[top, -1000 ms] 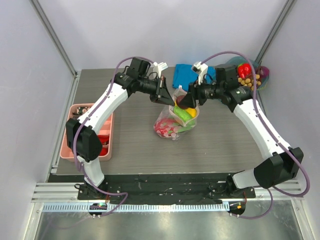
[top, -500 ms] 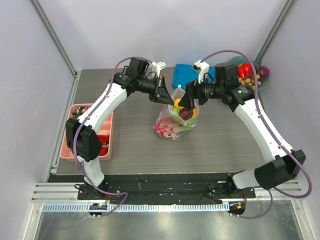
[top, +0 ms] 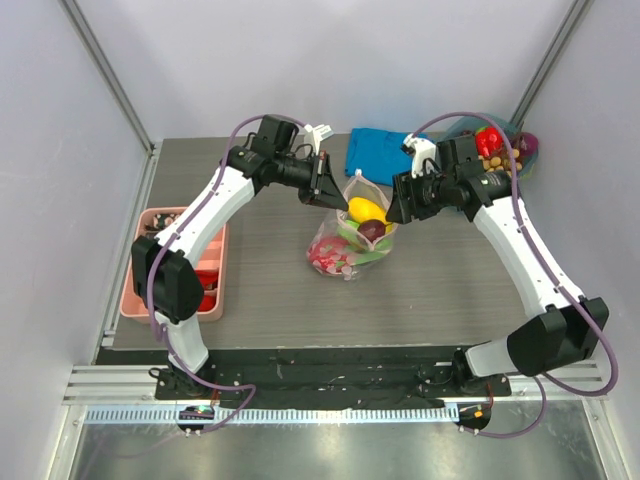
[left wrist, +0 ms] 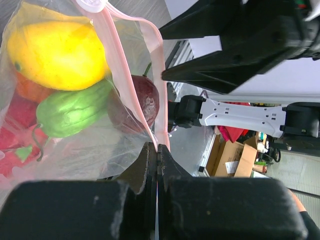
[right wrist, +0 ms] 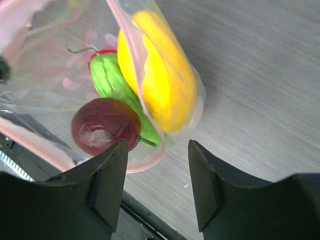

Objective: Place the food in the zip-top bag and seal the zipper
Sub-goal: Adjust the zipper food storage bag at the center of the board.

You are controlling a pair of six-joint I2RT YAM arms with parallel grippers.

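The zip-top bag (top: 345,250) stands on the table with its mouth held up. My left gripper (top: 333,193) is shut on the pink zipper (left wrist: 159,135) at the mouth's left edge. Inside lie food pieces: a yellow fruit (top: 367,208), a purple fruit (top: 372,229), a green vegetable (left wrist: 75,107) and red pieces (top: 330,255). My right gripper (top: 394,206) is open and empty just right of the mouth. In the right wrist view its fingers (right wrist: 107,185) frame the zipper rim and bare table, with the yellow fruit (right wrist: 160,75) beyond.
A folded blue cloth (top: 378,152) lies behind the bag. A bowl (top: 528,160) with more toy food stands at the back right. A pink tray (top: 137,290) sits at the left edge of the table.
My right gripper has drawn back to the right from over the bag's mouth. The purple fruit now lies in the bag. The left gripper has kept its hold.
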